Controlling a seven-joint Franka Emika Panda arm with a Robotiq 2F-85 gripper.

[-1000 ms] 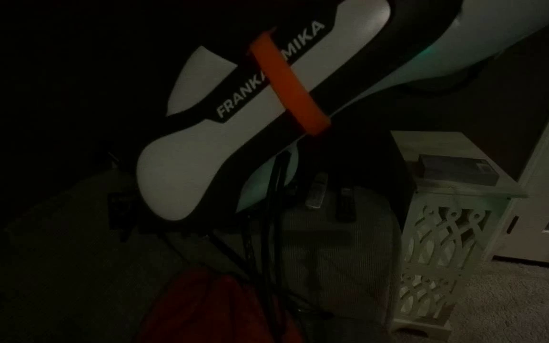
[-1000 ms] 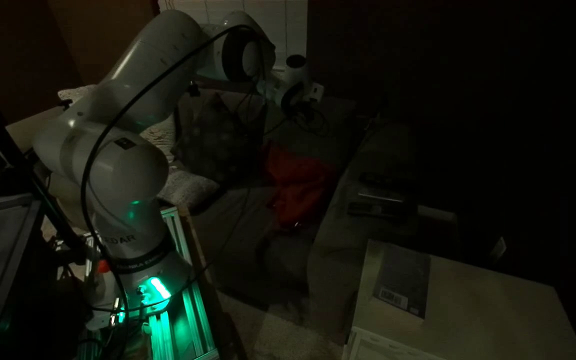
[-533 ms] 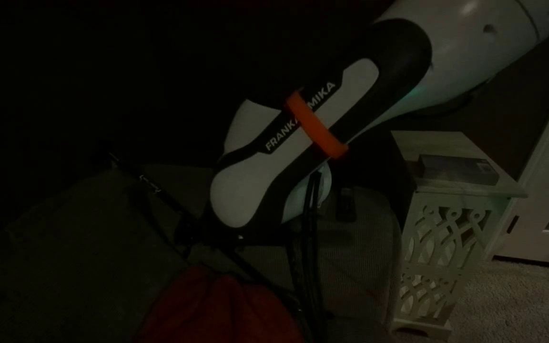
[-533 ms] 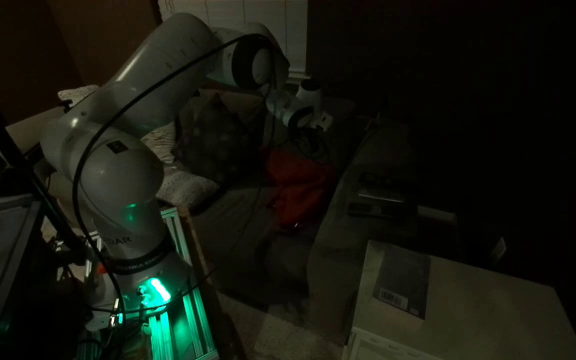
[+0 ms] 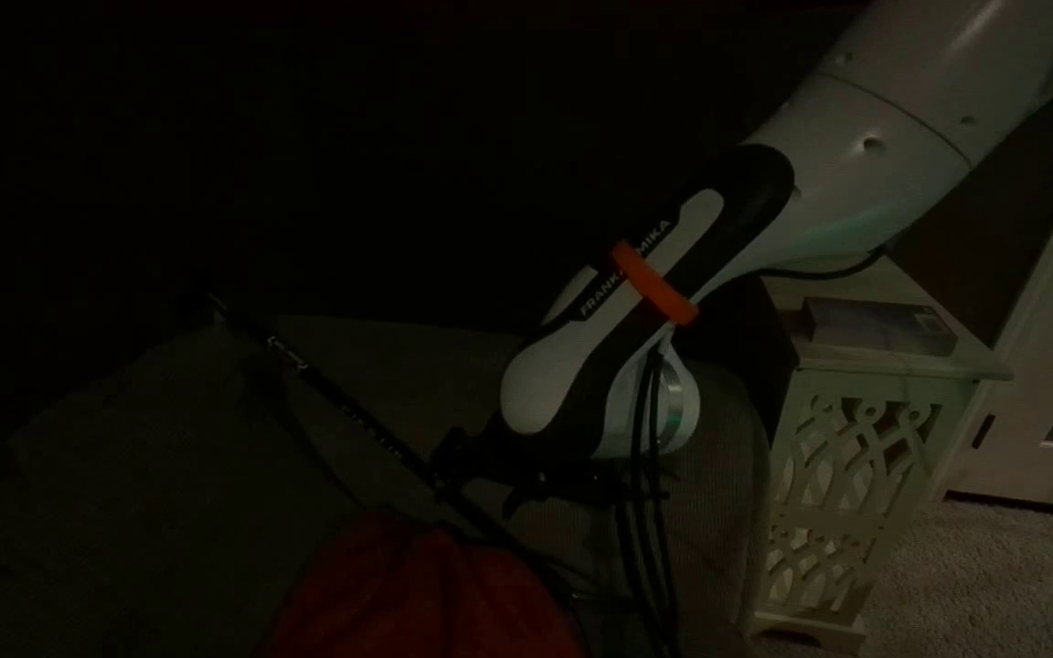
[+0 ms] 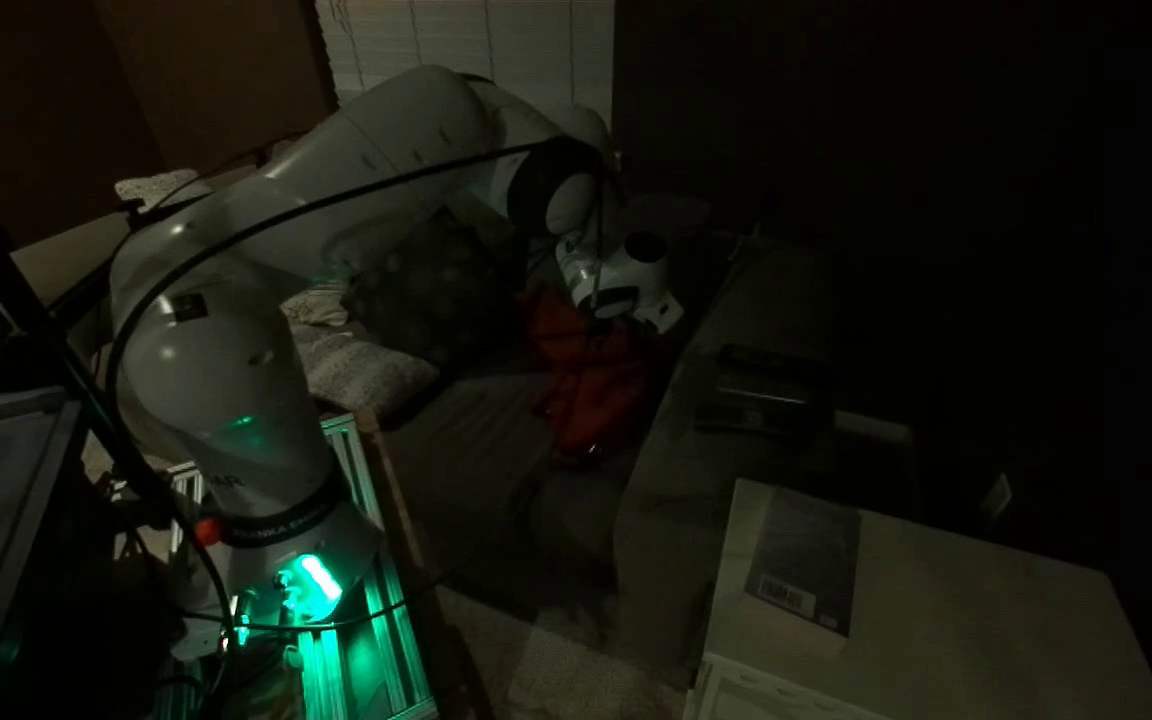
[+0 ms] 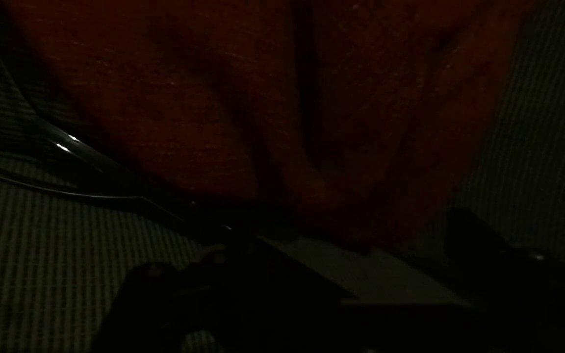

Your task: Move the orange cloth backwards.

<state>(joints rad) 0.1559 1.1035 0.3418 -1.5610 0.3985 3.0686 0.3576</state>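
Note:
The orange cloth (image 7: 282,98) fills the upper part of the wrist view, dark red-orange with deep folds. In both exterior views it shows as a rounded heap (image 5: 426,594) on the sofa, partly under the robot's hand (image 6: 616,285). My gripper (image 7: 351,223) stands open at the cloth's near end, its dark fingers (image 7: 466,233) wide apart. The lower tip of the cloth reaches toward the gap between them. Nothing is gripped, and whether a finger touches the cloth cannot be told in this dim light.
A thin dark pole (image 5: 335,393) with lettering slants across the sofa to the cloth. Glossy dark strips (image 7: 66,142) run along the cloth's edge. A white lattice box (image 5: 846,457) carries a flat case (image 6: 806,560). Remotes (image 6: 756,390) lie on the armrest; pillows (image 6: 366,370) lie behind.
The arm has come down toward the sofa, its hand now low over the cloth in an exterior view. The cloth shows no clear movement. More of the pole has come into sight.

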